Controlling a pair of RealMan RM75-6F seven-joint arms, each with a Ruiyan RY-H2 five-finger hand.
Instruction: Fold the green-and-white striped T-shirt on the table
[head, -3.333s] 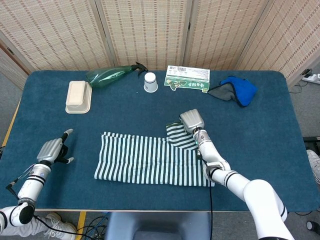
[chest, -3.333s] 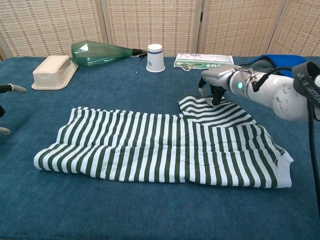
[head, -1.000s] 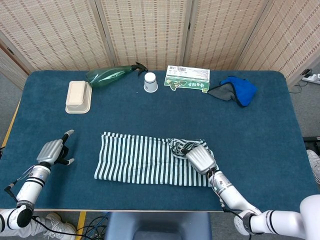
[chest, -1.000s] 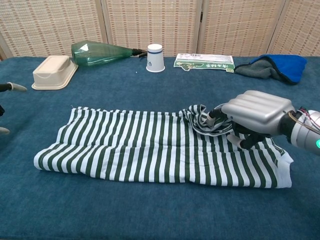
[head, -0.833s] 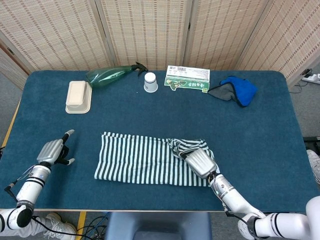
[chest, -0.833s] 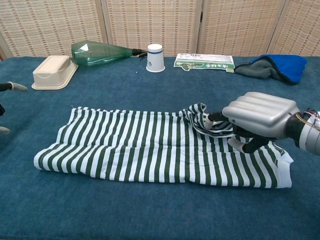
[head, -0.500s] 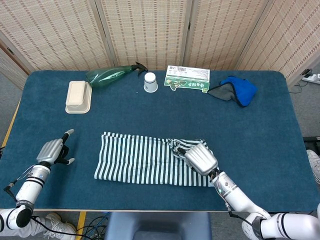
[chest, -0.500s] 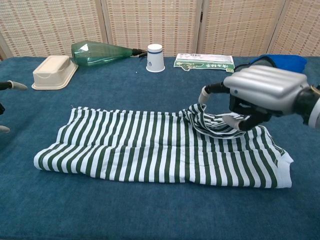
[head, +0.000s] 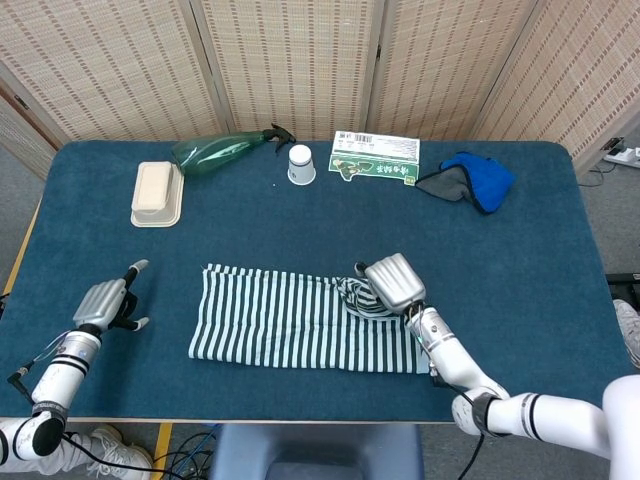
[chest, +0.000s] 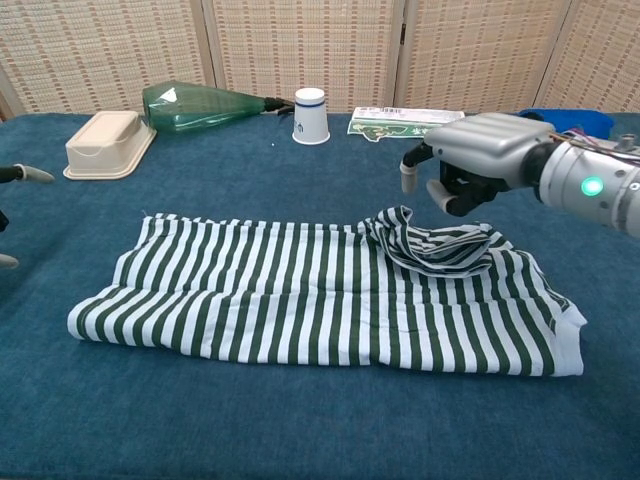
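Green-and-white striped fabric of the T-shirt (chest: 320, 295) is laid flat along the near middle of the blue surface (head: 520, 270), with its long axis running left to right. One sleeve (chest: 435, 247) is bunched in a loose, rumpled heap on the far right part of the shirt rather than lying flat on the body panel.

For the step in hand, judged to be the tucking-in of that sleeve, the heap should be flattened before any larger fold is made. The sleeve edge is best taken low, close to the cloth, and drawn across the body panel until the stripes lie smooth. If the bunch is left as it is, a lump is likely to be trapped inside the later folds. A grasp taken too deep may lift the layer beneath as well.

The right hand (chest: 470, 160) is raised above the surface, just beyond and over the far edge of the bunched sleeve. Its fingers (chest: 408, 176) are curled downward and apart; nothing is held, and no contact with the cloth can be seen in the chest view.

The left hand (head: 103, 303) is placed near the left edge of the surface, well apart from the shirt. Its fingers are spread and nothing is held.
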